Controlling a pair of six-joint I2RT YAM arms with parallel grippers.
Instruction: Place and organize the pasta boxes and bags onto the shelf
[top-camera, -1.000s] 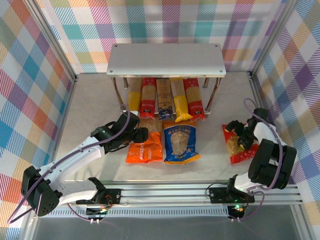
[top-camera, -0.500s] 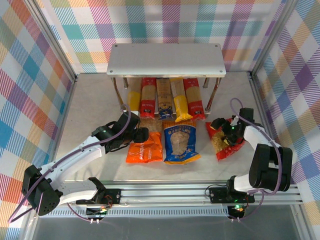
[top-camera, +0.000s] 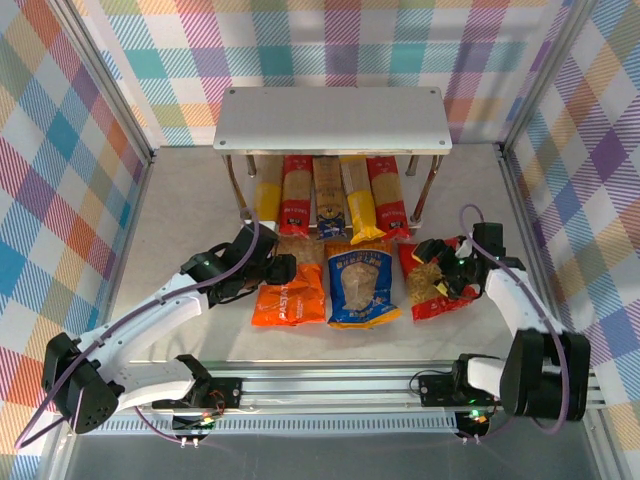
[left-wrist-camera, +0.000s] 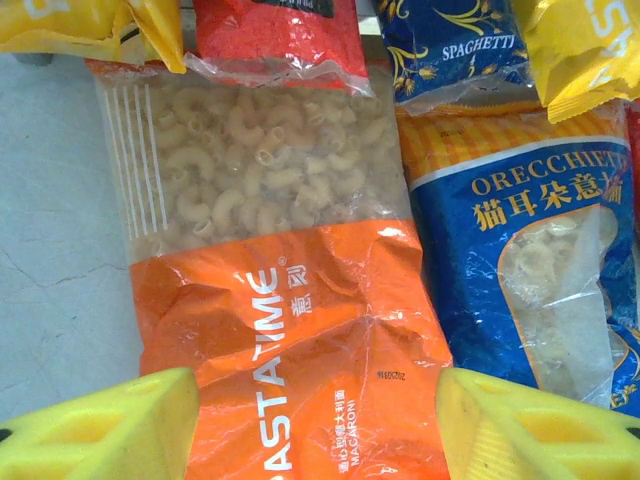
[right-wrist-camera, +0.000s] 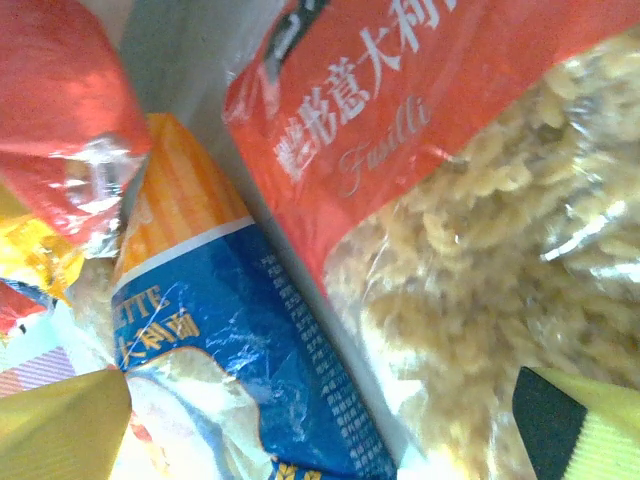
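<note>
The pale grey shelf (top-camera: 333, 118) stands at the back. Five long spaghetti packs (top-camera: 328, 205) lie side by side on its lower tier, their ends sticking out forward. In front lie the orange bag (top-camera: 290, 300), the blue bag (top-camera: 363, 288) and the red bag (top-camera: 432, 285), almost side by side. My left gripper (top-camera: 283, 270) hovers open over the orange bag (left-wrist-camera: 300, 300), its yellow fingers spread to either side of it. My right gripper (top-camera: 432, 262) sits open over the red bag (right-wrist-camera: 450, 150), right at its edge beside the blue bag (right-wrist-camera: 230, 300).
Thin steel shelf legs (top-camera: 236, 190) flank the packs. Aluminium frame rails (top-camera: 520, 190) and checked walls close in the white table. Bare table lies left of the orange bag (top-camera: 180, 220) and right of the red bag.
My right gripper has swept left, and the red bag has slid with it from the right side up against the blue bag. The left arm has stayed still.
</note>
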